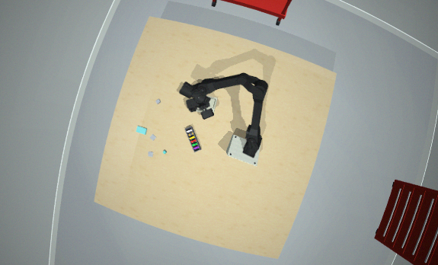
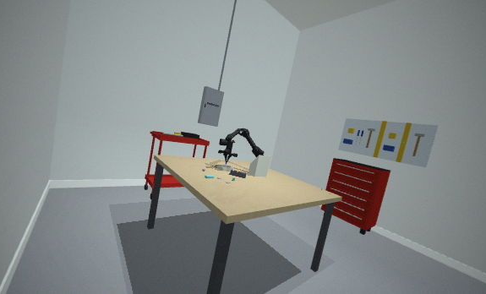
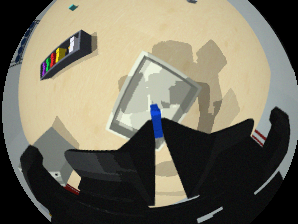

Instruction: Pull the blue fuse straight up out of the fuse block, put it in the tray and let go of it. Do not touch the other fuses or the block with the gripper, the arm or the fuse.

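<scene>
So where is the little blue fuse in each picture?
Top: hidden under the claw, above the tray.
Exterior: a tiny blue speck at the claw's tip, over the tray.
Wrist: middle of the picture, the blue fuse pinched in the claw, with the tray behind it.
Shared landmark: the fuse block.
</scene>
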